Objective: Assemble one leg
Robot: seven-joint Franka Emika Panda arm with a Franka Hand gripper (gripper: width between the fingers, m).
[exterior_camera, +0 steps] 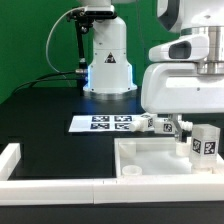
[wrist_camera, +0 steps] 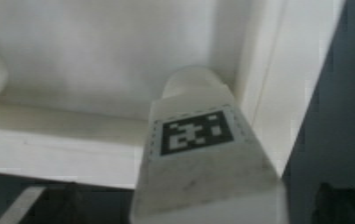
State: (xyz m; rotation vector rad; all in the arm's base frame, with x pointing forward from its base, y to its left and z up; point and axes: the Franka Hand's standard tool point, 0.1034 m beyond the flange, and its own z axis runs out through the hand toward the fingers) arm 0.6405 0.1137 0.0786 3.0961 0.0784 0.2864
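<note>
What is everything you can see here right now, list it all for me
table: one, black, under everything
marker board: one, white with tags, mid-table
tray part: one, white, exterior view's lower right
legs: at least three, white with black-and-white tags; two by the marker board's end on the exterior view's right, one upright at the tray part's right side; one fills the wrist view
rail: white, along the near edge
cable: black, at the back
arm base: one, white, blue light, far middle
gripper: one, white, above the tray part; open
</note>
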